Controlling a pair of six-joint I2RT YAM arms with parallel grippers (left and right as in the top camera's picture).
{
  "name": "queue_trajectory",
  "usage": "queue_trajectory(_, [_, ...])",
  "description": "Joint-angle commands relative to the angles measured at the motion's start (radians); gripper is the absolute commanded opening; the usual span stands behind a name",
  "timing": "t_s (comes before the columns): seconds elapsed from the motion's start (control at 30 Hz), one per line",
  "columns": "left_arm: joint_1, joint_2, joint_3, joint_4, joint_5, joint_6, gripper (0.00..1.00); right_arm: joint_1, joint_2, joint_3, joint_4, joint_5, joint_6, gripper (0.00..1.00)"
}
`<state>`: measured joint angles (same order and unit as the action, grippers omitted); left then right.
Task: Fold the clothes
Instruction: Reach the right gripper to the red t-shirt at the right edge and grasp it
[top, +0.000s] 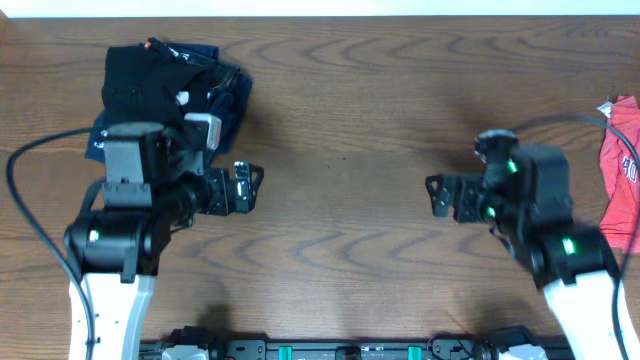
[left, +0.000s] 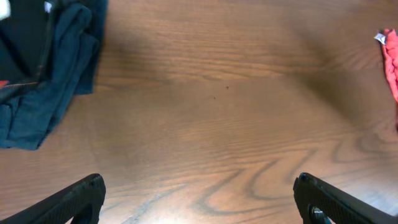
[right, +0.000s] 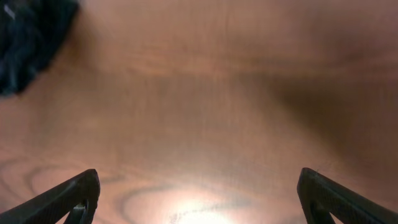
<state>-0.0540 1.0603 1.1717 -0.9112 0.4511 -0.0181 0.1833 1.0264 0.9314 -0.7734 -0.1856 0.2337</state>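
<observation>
The left gripper (top: 251, 186) and right gripper (top: 437, 195) face each other high over the middle of the wooden table (top: 350, 90), both with jaws spread wide and nothing between them. The coral-red T-shirt (top: 622, 165) lies at the table's far right edge, behind the right arm, rumpled and partly cut off by the frame. It appears untouched, so the folding of it looks not yet begun: it has to be picked up, brought to the open middle, spread flat and folded. A black garment (top: 150, 75) sits on a navy garment (top: 228, 95) at the far left, bundled together well apart from the shirt.

Only the overhead view shows both arms and the white lettering on the shirt. The left wrist view catches just a strip of the shirt with its white tag (left: 379, 38), and shows the navy cloth's loose folds more closely. The right wrist view shows no shirt at all, only bare wood and a dark blur of cloth in one corner.
</observation>
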Motion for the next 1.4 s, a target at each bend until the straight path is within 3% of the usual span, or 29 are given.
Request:
queue_trajectory(0.0, [-0.002,0.025,0.029,-0.011,0.088,0.017,0.98,-0.012,0.125,0.092,-0.036,-0.022,-0.047,0.99])
queue_trajectory(0.17, [-0.002,0.028,0.029,-0.019,0.114,0.018,0.98,-0.135,0.288,0.217,-0.073,0.044,0.002,0.99])
queue_trajectory(0.43, [-0.002,0.029,0.029,-0.026,0.114,0.018,0.98,-0.512,0.502,0.341,-0.107,0.161,0.121,0.97])
queue_trajectory(0.53, [-0.002,0.029,0.029,-0.027,0.114,0.018,0.98,-0.624,0.574,0.341,-0.036,0.162,0.175,0.86])
queue_trajectory(0.63, [-0.002,0.029,0.029,-0.027,0.114,0.018,0.98,-0.696,0.653,0.341,0.024,0.165,0.182,0.80])
queue_trajectory(0.83, [-0.002,0.029,0.028,-0.027,0.114,0.018,0.98,-0.762,0.763,0.341,0.153,0.119,0.207,0.78])
queue_trajectory(1.07, [-0.002,0.029,0.028,-0.027,0.114,0.017,0.98,-0.786,0.844,0.337,0.077,0.426,0.226,0.87])
queue_trajectory(1.37, [-0.002,0.029,0.028,-0.031,0.114,0.018,0.98,-0.836,0.953,0.337,0.046,0.540,0.226,0.85])
